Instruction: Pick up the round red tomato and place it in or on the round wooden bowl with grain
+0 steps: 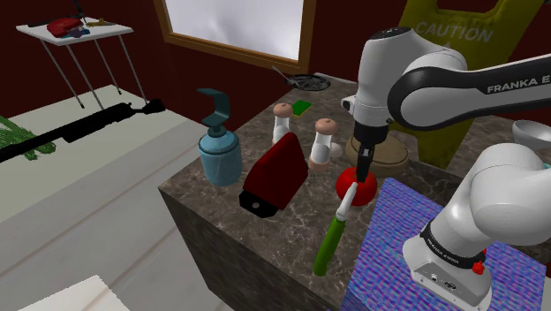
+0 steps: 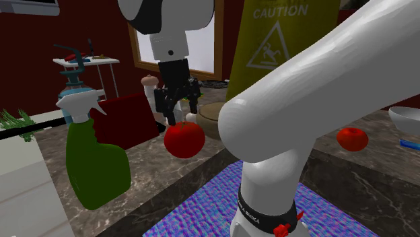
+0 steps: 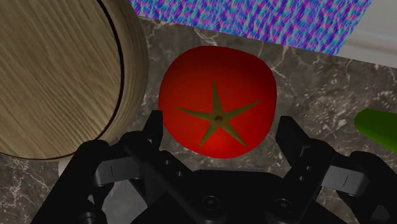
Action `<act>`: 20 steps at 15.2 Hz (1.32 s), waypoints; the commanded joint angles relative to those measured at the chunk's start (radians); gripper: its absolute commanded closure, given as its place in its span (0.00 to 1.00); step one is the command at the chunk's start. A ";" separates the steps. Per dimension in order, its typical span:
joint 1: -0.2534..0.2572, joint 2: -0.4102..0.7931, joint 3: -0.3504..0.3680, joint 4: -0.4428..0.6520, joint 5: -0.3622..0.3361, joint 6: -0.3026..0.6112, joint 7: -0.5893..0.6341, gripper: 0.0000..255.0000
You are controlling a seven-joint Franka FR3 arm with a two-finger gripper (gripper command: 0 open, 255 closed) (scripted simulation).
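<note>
A round red tomato with a greenish star stem sits on the dark marble counter. My gripper hangs open just above it, one black finger on each side and neither touching. In the shoulder view the gripper points straight down at the tomato. The second exterior view has the gripper right over the tomato. The round wooden bowl with visible grain stands right beside the tomato, behind it in the second exterior view.
A green spray bottle stands near the tomato at the counter's front. A dark red object, a blue soap dispenser and two shakers stand nearby. Another tomato and a white bowl sit farther off. A yellow caution sign stands behind.
</note>
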 commanded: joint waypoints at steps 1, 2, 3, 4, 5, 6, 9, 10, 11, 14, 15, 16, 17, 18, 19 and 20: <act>0.000 0.000 0.000 0.000 0.000 0.001 0.000 0.00; 0.000 0.000 0.000 0.000 0.000 0.000 0.000 0.00; 0.000 0.000 0.000 0.000 0.000 0.000 0.000 0.00; 0.000 0.000 0.000 0.000 0.000 0.000 0.000 1.00; 0.000 0.000 0.000 0.000 0.000 0.000 0.000 1.00; 0.000 0.000 0.000 0.000 0.000 0.000 0.000 1.00; 0.000 0.000 0.000 0.000 0.000 0.000 0.000 1.00; 0.000 0.000 0.000 0.000 0.000 0.000 0.000 1.00; 0.000 0.000 0.000 0.000 0.000 0.000 0.000 1.00; 0.000 -0.006 -0.001 0.010 -0.001 -0.016 -0.001 1.00; -0.001 -0.011 -0.003 0.021 -0.002 -0.032 -0.001 1.00; -0.001 -0.016 -0.004 0.032 -0.003 -0.048 -0.002 1.00; -0.001 -0.020 -0.005 0.043 -0.004 -0.064 -0.002 1.00; -0.002 -0.025 -0.006 0.055 -0.005 -0.079 -0.003 1.00; -0.002 -0.028 -0.007 0.066 -0.006 -0.094 -0.003 1.00; -0.002 -0.032 -0.008 0.078 -0.006 -0.109 -0.004 1.00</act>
